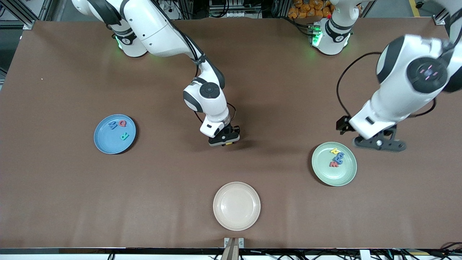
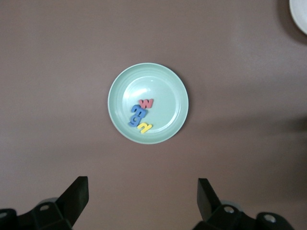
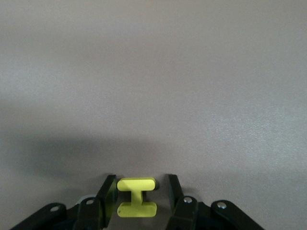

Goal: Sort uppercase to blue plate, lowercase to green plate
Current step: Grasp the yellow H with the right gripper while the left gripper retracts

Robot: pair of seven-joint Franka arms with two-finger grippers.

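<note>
The yellow H (image 3: 136, 197) lies flat on the table between the fingers of my right gripper (image 3: 140, 182), which is down at the table's middle (image 1: 224, 140). One finger touches the H and the other stands a small gap off, so the gripper is open around it. The blue plate (image 1: 106, 141) toward the right arm's end holds the blue M (image 1: 112, 125), red Q (image 1: 122, 123) and green R (image 1: 124, 136). The green plate (image 1: 341, 175) holds the yellow u (image 1: 334, 151), the blue g and m (image 1: 339, 156) and the red w (image 1: 334, 164). My left gripper (image 2: 142, 201) is open and empty, up in the air beside the green plate (image 2: 165, 93).
An empty cream plate (image 1: 236, 206) sits near the table's front edge, nearer to the front camera than the right gripper. Its rim shows in a corner of the left wrist view (image 2: 300, 14). The brown table carries nothing else.
</note>
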